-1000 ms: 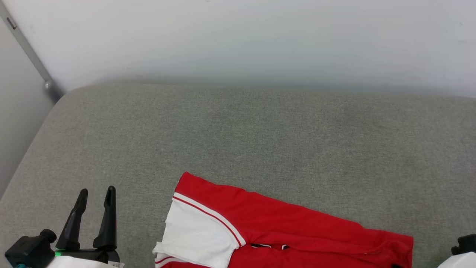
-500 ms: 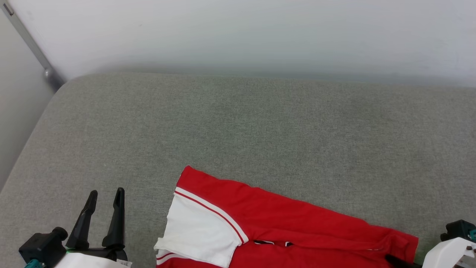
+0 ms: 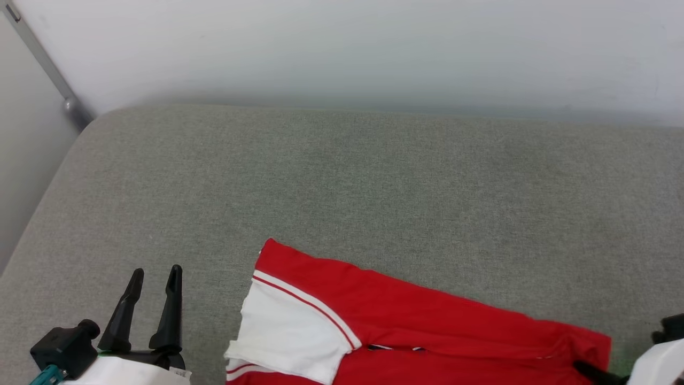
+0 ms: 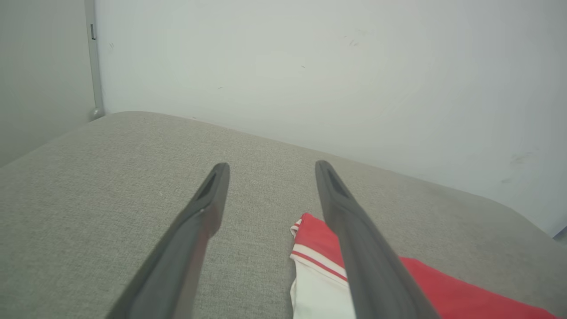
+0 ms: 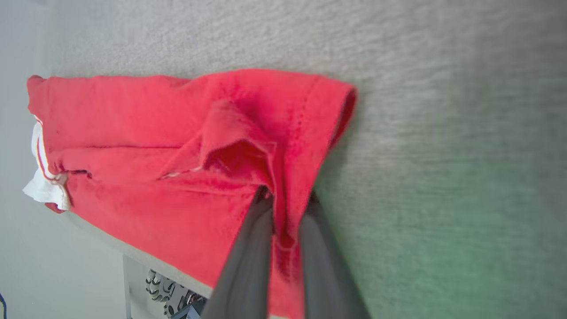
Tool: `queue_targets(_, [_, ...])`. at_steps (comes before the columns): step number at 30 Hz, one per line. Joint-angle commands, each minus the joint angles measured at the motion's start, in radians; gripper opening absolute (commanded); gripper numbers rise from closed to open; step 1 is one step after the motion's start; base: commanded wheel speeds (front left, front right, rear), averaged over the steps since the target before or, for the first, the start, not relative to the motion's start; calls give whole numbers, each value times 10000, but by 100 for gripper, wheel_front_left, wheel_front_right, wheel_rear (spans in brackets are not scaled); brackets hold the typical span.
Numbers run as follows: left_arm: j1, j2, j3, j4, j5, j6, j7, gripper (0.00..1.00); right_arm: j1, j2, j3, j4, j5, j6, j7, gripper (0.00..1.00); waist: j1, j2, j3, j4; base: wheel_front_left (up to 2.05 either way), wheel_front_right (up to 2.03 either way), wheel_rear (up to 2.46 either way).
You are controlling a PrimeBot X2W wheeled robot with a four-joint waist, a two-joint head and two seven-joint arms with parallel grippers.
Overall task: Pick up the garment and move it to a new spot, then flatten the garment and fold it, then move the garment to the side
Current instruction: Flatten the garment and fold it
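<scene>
Your right gripper point(image 5: 287, 197) pinches fold of red jersey point(image 5: 146, 115) near its edge; your left gripper point(image 3: 156, 271) spread wide, over grey cushion point(image 3: 374, 176).

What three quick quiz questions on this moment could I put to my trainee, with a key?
1. True or false: the right hand is shut on the red fabric of the garment.
2. Pick one. The left hand is: A) open, clear of the garment; B) shut on a sleeve; C) pressing the garment flat.
3. Fill in: the sleeve nearest the left hand is ____ with red striped trim.
Key: 1 true; 2 A; 3 white.
</scene>
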Motion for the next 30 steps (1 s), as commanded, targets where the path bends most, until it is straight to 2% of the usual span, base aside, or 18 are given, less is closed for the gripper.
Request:
queue_targets(1, [-116, 21, -35, 32, 55, 1, -40, 100, 60, -377, -297, 200, 54, -36, -108, 0, -1, 0, -38, -25, 0, 0, 0])
queue_targets(10, [67, -39, -67, 100, -137, 0, -40, 100, 286, -1705, -2140, 257, 74, -28, -84, 0, -1, 0, -167, -212, 0, 0, 0])
queue_targets(15, [164, -95, 25, 111, -248, 0, -40, 100, 383, -1939, -3065, -144, -353, -23, 544, 0, -1, 0, -239, -328, 0, 0, 0])
queue_targets(21, [252, -254, -21, 254, -331, 0, -40, 100, 381, -912, -3899, -1838, -155, -22, 1717, 0, -1, 0, -371, -478, 0, 0, 0])
queue_targets(26, [257, -285, -100, 345, -383, 0, -40, 100, 348, 283, -3747, -3845, 198, -22, 3301, 0, -1, 0, -429, -522, 0, 0, 0])
queue_targets(30, [230, -248, -115, 463, -463, 1, -40, 100, 29, 1220, -3376, -5034, 43, -22, 4523, 0, -1, 0, -467, -506, 0, 0, 0])
